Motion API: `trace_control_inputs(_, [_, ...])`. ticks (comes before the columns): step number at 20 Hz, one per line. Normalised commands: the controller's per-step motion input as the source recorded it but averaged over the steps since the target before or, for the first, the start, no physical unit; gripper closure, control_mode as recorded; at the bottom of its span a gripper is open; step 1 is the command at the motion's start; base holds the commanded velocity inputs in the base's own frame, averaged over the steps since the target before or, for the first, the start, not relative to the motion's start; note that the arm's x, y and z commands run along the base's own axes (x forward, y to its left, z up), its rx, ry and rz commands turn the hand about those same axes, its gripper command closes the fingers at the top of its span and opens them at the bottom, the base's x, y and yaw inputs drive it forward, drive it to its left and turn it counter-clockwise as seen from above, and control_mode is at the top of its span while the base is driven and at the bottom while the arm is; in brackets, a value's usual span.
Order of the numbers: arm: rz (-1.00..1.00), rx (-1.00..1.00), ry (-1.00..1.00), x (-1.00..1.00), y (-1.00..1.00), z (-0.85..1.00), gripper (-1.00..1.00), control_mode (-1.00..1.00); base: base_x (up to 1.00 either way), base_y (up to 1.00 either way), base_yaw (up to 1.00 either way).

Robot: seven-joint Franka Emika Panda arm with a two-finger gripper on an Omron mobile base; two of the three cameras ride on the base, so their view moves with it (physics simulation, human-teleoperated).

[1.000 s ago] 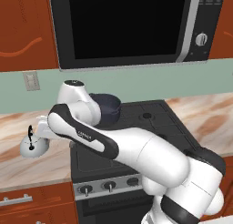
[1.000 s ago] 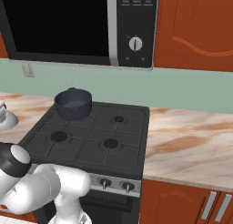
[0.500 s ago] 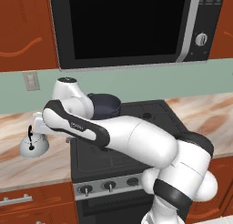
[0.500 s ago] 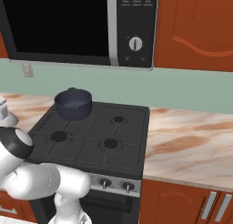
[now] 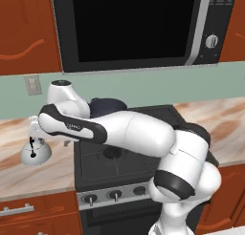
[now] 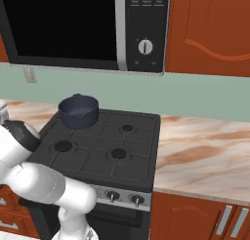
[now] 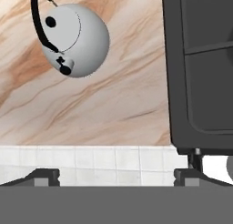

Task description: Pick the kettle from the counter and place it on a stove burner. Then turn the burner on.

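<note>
The kettle (image 7: 73, 38) sits upright on the counter (image 7: 118, 104) at the frame's upper left, beside the cooktop (image 7: 200, 68), and the gripper (image 7: 116, 175) — fingers spread wide, holding nothing — should centre over the black handle (image 7: 40, 25) before descending.

A dark blue-grey pot (image 6: 78, 110) sits on the cooktop's back left corner, below the black microwave (image 6: 83, 29). Left of the microwave, a wall outlet (image 5: 32, 84) is set in the green backsplash.

kettle (image 7: 75, 38) handle cut by top edge, pot (image 5: 107, 106) half behind arm
</note>
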Motion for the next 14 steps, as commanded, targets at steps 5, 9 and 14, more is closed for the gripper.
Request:
trace_control_inputs(5, [-0.01,-0.01,0.0,0.25,0.37,-0.01,-1.0,-1.0,0.0,0.0,0.0])
trace_control_inputs(9, [0.0,-0.01,0.0,0.29,0.3,-0.05,-1.0,-1.0,0.0,0.0,0.0])
trace_control_inputs(14, [0.0,0.0,0.0,0.24,0.19,-0.1,-1.0,-1.0,0.0,0.0,0.0])
